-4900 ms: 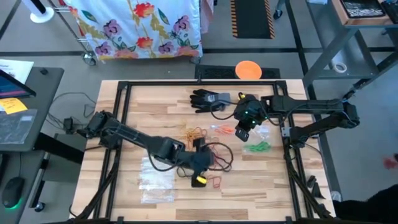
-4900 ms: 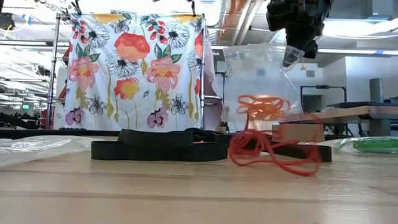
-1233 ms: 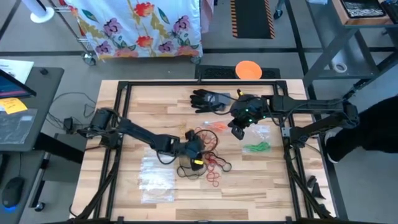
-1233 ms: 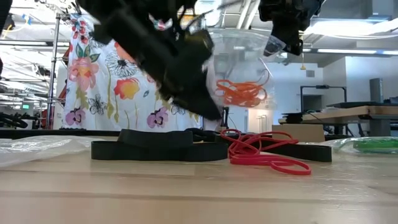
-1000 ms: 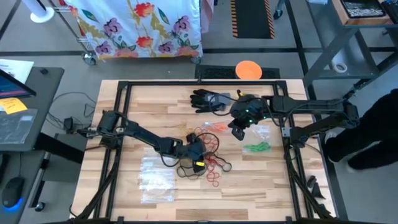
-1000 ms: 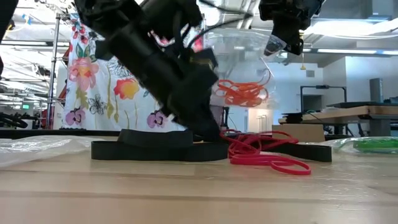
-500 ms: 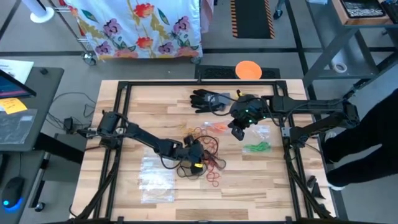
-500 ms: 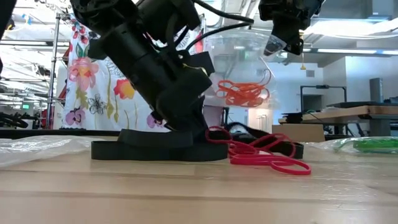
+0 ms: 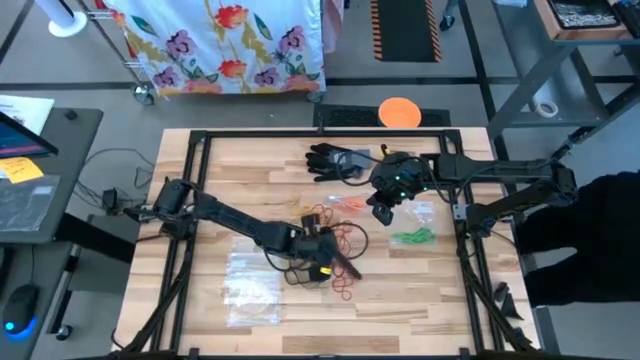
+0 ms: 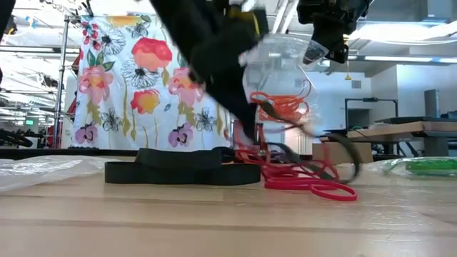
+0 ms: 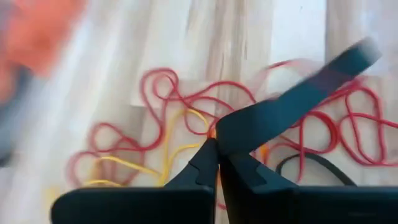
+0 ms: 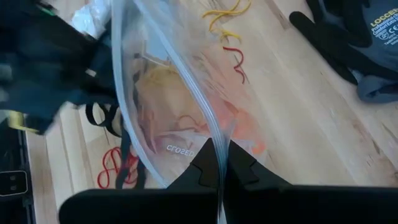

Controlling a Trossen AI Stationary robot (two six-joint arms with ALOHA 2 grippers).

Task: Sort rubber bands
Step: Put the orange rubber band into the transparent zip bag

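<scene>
A loose pile of red rubber bands (image 11: 168,93) with yellow ones (image 11: 180,146) lies mid-table (image 9: 345,270). My left gripper (image 9: 328,250) is above it, shut on a wide black band (image 11: 292,102). My right gripper (image 9: 385,207), farther back and to the right, is shut on a clear plastic bag (image 10: 282,71) that holds orange bands (image 10: 282,107). Green bands (image 9: 412,237) lie in another clear bag at the right. My left gripper pinches one end of the black band (image 11: 229,127) between its two fingertips, slanting down from the table's left. The band is raised off the pile, and its other end (image 10: 348,157) droops toward the red bands. My right gripper pinches the bag's top edge strip (image 12: 214,134) between its fingers, slanting down. The bag hangs below the fingers, lifted clear of the table, with the orange bands in its bottom (image 12: 205,118).
A black glove (image 9: 335,160) lies at the far middle of the table. Clear plastic bags (image 9: 250,290) lie at the near left. A few loose orange and yellow bands (image 9: 350,205) lie behind the pile. A black frame (image 9: 200,140) borders the table.
My left gripper has come down and shut on the black band at the pile, drawing that band up off the table while the red bands stay down. My right gripper and its bag have shifted slightly.
</scene>
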